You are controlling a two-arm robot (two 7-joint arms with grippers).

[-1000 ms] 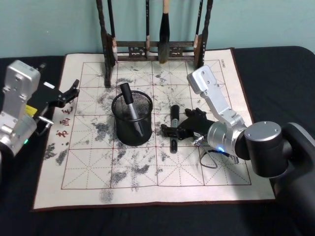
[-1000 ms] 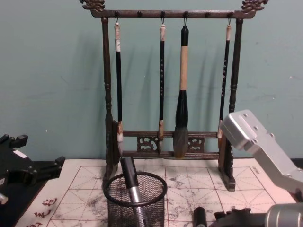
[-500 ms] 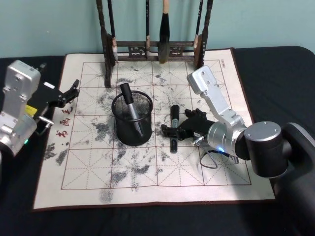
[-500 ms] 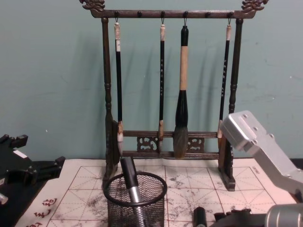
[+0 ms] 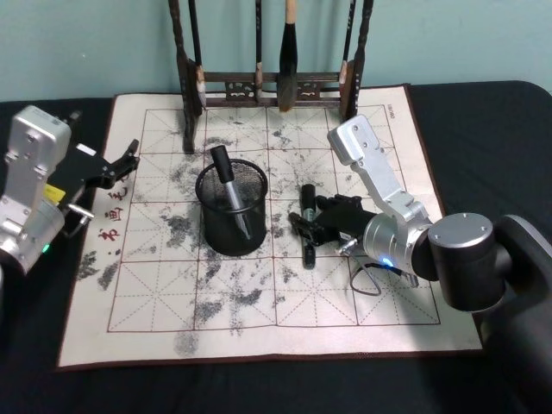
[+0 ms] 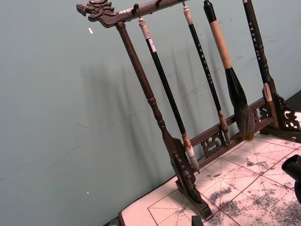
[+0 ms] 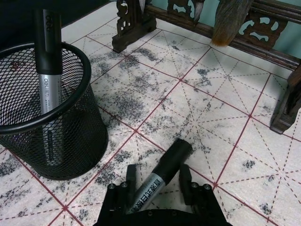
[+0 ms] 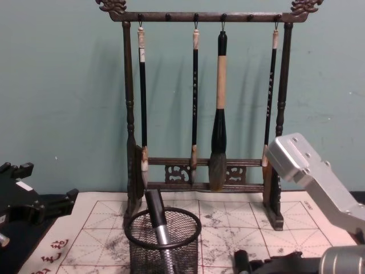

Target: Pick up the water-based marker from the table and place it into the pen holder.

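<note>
Head view: the calligraphy mat (image 5: 155, 302) is spread on the dark table, and the left gripper (image 5: 128, 158) is parked at its left edge. The mesh pen holder (image 5: 216, 237), in which one marker (image 7: 49, 56) is stood, is placed near the water-based marker (image 7: 176, 150), which is laid flat on the mat to its right. The right gripper (image 7: 157, 168) is set astride the barrel with its fingers apart. Closure should be centred on the barrel, and the lift carried high enough that the holder's rim is cleared.

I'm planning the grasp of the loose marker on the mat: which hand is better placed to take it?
Right. The right hand straddles the marker, open fingers on either side, beside the pen holder. The left hand sits at the mat edge, beyond the holder.
</note>
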